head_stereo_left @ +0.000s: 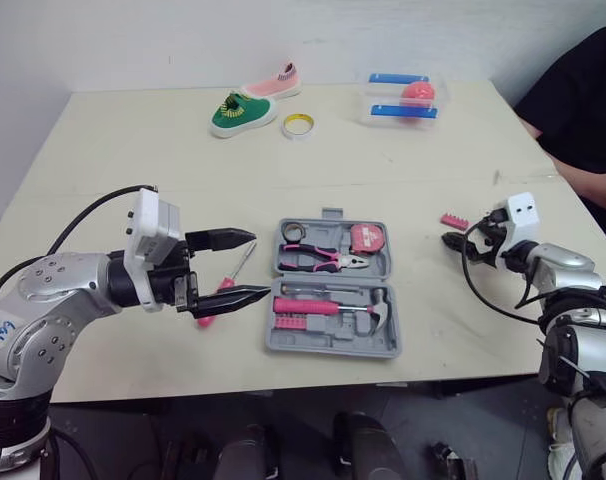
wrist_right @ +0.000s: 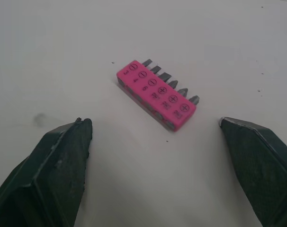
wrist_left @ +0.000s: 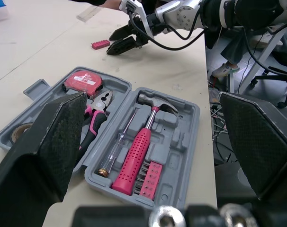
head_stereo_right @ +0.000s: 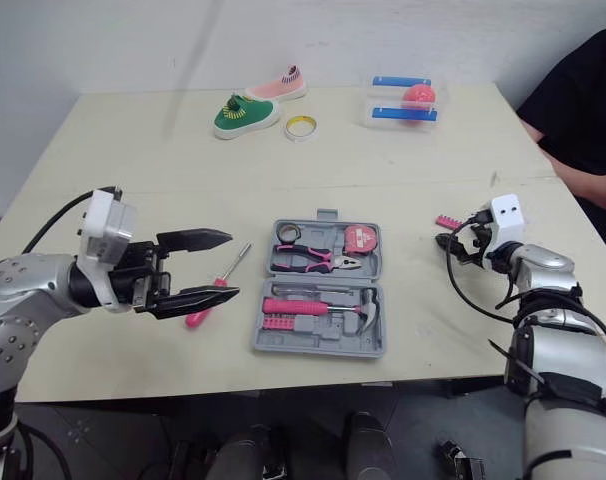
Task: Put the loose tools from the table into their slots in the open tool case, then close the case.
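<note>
The grey tool case (head_stereo_left: 323, 347) lies open at the table's middle front. It holds a pink hammer (wrist_left: 139, 151), pliers (head_stereo_left: 321, 261), a pink tape measure (head_stereo_left: 365, 238), a slim screwdriver and a bit strip. A loose pink-handled screwdriver (head_stereo_right: 231, 268) lies just left of the case. My left gripper (head_stereo_left: 260, 264) hangs open over it, fingers pointing at the case. A loose pink bit holder (wrist_right: 156, 94) lies right of the case. My right gripper (head_stereo_left: 455, 240) is open just in front of it, low over the table, touching nothing.
At the back of the table stand a green shoe (head_stereo_left: 241, 112), a pink shoe (head_stereo_left: 273, 82), a tape roll (head_stereo_left: 298, 125) and a clear box (head_stereo_left: 403, 98) with blue bars. A person in black (head_stereo_left: 583, 110) sits at the right edge.
</note>
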You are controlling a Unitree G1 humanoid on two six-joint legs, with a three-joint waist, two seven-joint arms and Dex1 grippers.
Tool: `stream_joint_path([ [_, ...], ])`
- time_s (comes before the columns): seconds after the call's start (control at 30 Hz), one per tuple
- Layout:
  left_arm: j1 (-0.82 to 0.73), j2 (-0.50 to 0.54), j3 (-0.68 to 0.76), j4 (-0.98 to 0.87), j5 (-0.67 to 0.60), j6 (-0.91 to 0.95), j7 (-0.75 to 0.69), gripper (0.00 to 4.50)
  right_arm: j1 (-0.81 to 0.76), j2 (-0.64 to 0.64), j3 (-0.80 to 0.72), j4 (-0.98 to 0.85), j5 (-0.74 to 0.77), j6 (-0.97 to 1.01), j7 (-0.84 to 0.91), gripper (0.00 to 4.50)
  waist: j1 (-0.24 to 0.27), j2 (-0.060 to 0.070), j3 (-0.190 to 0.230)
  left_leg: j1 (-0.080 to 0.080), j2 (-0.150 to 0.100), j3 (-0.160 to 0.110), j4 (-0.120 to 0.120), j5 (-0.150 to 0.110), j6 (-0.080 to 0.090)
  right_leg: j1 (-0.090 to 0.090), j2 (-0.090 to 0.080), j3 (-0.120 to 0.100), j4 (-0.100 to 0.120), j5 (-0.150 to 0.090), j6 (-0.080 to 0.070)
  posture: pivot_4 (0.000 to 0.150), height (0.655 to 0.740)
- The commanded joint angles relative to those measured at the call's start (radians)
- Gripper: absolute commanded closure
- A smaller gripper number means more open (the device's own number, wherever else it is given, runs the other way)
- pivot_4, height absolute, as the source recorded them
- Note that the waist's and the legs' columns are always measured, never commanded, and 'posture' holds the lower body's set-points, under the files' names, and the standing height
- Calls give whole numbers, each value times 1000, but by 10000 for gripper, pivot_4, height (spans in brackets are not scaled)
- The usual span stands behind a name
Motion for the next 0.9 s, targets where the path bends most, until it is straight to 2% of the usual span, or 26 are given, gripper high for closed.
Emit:
stream_joint_path([
  [0.03,-2,-14,18,-42,-10,-22,17,96,15,9,-47,-15,38,-28,-64,0,2,0,0,0,0,0,0,0,0,0,0,0,0,0,0,1500,7400],
  [0.27,57,-38,18,-57,6,-54,26,96,59,-1,-103,-58,79,-108,-98,0,11,0,0,-1,-1,0,0,0,0,0,-1,0,-1,0,0,1500,7400],
  [0.43,55,-48,-5,-28,31,-86,2,96,45,28,-174,-163,182,43,-160,0,9,0,1,-1,-2,-1,0,0,1,0,-1,1,-1,0,0,1500,7400],
  [0.57,53,-57,-15,-14,46,-102,-7,96,114,78,-170,-374,221,154,-205,0,7,1,0,-1,0,-1,-2,1,-1,-1,0,0,1,0,0,1500,7400],
  [0.67,45,-74,-35,-4,60,-114,-12,96,188,173,-155,-620,196,343,-459,0,9,1,0,-1,0,-1,-3,1,-1,-1,0,0,2,0,0,1500,7400],
  [0.73,41,-82,-47,4,70,-123,-17,96,231,230,-128,-770,187,402,-531,0,10,1,0,-1,0,-1,-2,1,-1,-2,-1,0,3,0,0,1500,7400],
  [0.9,29,-98,-65,17,90,-139,-23,96,274,329,-126,-956,171,485,-727,0,10,1,1,-5,-2,0,-2,2,-1,-8,-1,2,7,0,0,1500,7400],
])
